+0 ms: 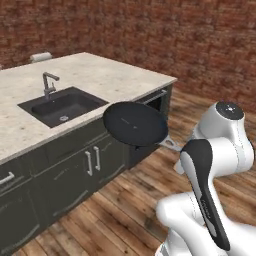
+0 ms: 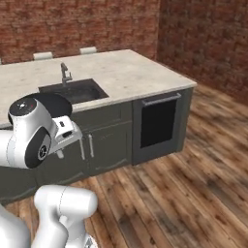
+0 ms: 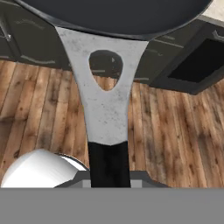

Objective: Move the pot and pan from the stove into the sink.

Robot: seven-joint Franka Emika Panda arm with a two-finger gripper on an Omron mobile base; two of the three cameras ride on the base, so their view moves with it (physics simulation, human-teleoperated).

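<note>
One pan [image 1: 135,123], one sink [image 1: 64,106], one faucet [image 1: 48,84]

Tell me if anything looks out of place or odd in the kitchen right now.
Only the pan is away from any surface: the end effector is shut on its handle, holding it in the air in front of the cabinets, short of the sink. Nothing looks spilled or damaged.

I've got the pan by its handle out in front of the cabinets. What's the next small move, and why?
Probably carry the pan up and forward over the counter toward the sink. The gripper is shut on the pan's handle, and the pan hangs over the wood floor, at about the level of the counter edge and short of the basin, so it needs clearance first.
</note>
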